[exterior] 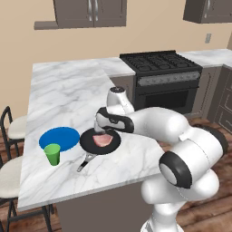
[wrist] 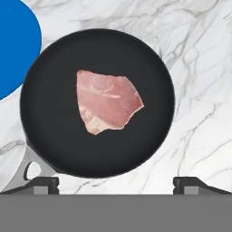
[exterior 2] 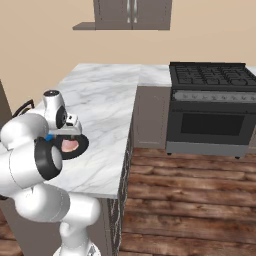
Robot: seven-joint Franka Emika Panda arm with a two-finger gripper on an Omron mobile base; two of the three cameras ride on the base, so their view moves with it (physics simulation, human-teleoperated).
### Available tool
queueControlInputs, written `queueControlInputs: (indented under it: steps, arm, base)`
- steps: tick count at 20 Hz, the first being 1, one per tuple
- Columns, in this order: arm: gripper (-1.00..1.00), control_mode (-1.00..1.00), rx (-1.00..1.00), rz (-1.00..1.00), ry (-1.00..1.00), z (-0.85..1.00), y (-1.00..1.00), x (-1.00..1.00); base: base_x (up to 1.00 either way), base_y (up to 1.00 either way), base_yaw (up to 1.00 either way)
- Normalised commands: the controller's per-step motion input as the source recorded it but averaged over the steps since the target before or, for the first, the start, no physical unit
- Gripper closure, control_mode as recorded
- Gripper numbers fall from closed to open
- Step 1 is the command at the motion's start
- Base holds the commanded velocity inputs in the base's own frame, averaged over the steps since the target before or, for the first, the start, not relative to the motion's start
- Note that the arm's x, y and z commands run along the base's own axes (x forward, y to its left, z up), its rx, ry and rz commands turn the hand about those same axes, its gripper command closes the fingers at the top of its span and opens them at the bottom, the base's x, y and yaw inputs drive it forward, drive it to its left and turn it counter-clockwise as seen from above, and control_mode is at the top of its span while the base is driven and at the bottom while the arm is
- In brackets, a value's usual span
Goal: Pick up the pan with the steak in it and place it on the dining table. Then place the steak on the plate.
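Note:
The black pan (exterior: 89, 143) rests on the marble dining table (exterior: 68, 95) near its front right corner, its handle (wrist: 28, 168) pointing toward the table's front edge. The pink steak (wrist: 108, 102) lies flat in the pan's middle. My gripper (exterior: 100, 130) hovers just above the pan, open, with nothing between its fingertips (wrist: 43, 183). In the hand view the gripper (wrist: 116, 183) looks straight down on the pan (wrist: 54, 136). The blue plate (exterior: 59, 138) lies flat just left of the pan, close to its rim. From the right base view the steak (exterior 2: 70, 146) and pan (exterior 2: 80, 148) sit under my hand.
A small green cup (exterior: 52, 154) stands at the plate's front edge. Stools (exterior: 13, 127) line the table's left side. The black stove (exterior: 161, 68) stands at the back right, beyond a wooden floor gap. Bare marble stretches behind the pan.

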Motion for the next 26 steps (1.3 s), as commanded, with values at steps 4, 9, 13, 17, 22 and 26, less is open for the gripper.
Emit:
queueControlInputs:
  steps: [4, 9, 13, 17, 22, 26]
  arm:
    - [-1.0, -1.0, -0.02, 0.0, 0.0, -0.18, 0.0, 0.05]
    - [-1.0, -1.0, -0.04, 0.0, -0.02, -0.2, 0.0, 0.16]
    - [-1.0, -1.0, -0.02, 0.0, -0.03, -0.25, 0.0, 0.1]
    - [-1.0, -1.0, 0.0, 0.0, -0.02, -0.23, 0.0, 0.07]
    - [-1.0, -1.0, 0.0, 0.0, -0.03, -0.21, 0.0, 0.17]
    - [-1.0, -1.0, 0.0, 0.0, -0.05, -0.21, 0.04, 0.3]
  base:
    - [0.0, 0.0, 0.0]
    - [0.0, 0.0, 0.0]
    - [0.0, 0.0, 0.0]
    - [0.0, 0.0, 0.0]
    - [0.0, 0.0, 0.0]
    - [0.0, 0.0, 0.0]
